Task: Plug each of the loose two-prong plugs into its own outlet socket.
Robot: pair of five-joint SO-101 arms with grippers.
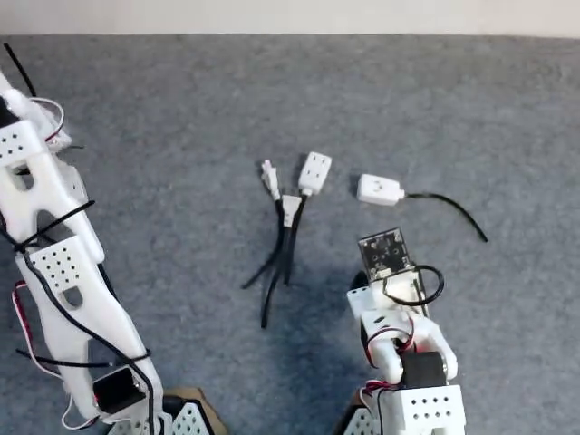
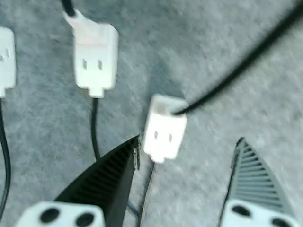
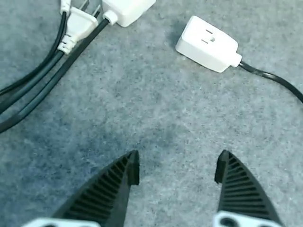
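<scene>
Right gripper (image 3: pixel 178 158) hovers low over the table (image 1: pixel 163 109), jaws wide, holding nothing. Just ahead of it lies the near outlet socket (image 1: pixel 379 188), with its cord (image 1: pixel 458 213) trailing off to the right. The second outlet socket (image 1: pixel 314 170) sits near it, toward the middle. Two loose two-prong plugs are bunched there: the first plug (image 1: pixel 290 209) is just beside the second socket's cord end, and the other plug (image 1: pixel 269 178) is a bit further left. At least one plug is already in a socket block on the left, so I judge the task under way.

Left gripper (image 2: pixel 189 141) also has its jaws wide and empty. In its wrist view a white socket block (image 2: pixel 164 126) lies just ahead of the tips, closer to the black jaw, and another block (image 2: pixel 96 59) lies farther off. The view is blurry, so I can't match these to the overhead layout.

Risks:
- The plugs, the second socket and the black cords (image 1: pixel 276 263) lie tangled close together, so closing on one plug could drag its neighbour or pinch a cord.
- The sockets look light and are not fixed down, so pushing prongs in would likely slide one away unless the other arm pins it.
- The thin prongs could skid past the slots if they meet them at a tilt.
- The right arm's own cable loop (image 1: pixel 419 285) hangs near the wrist and may snag.
</scene>
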